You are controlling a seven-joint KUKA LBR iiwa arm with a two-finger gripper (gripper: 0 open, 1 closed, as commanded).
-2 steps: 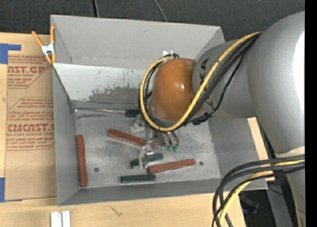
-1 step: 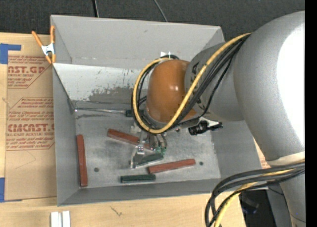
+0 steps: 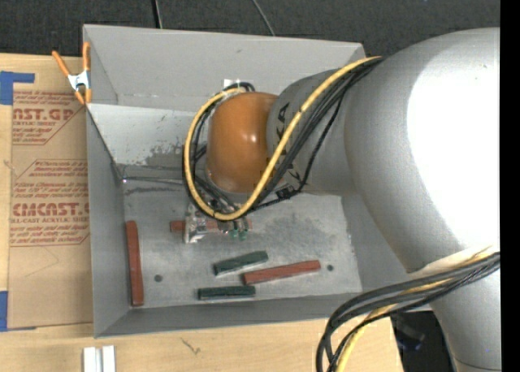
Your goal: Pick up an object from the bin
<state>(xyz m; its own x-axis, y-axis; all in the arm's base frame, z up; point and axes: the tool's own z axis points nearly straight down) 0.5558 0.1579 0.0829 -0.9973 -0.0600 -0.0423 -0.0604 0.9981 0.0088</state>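
Gripper (image 3: 197,231) down near the floor of the grey bin (image 3: 244,54), under the arm's orange cover (image 3: 237,141); open or closed, cannot tell. Small red-brown block (image 3: 176,226) just beside it at 9 o'clock. Dark green stick (image 3: 240,261) near at 5 o'clock, red-brown stick (image 3: 281,273) beyond it. Second dark green stick (image 3: 225,291) at 6 o'clock. Long red-brown stick (image 3: 133,263) along the wall at 8 o'clock.
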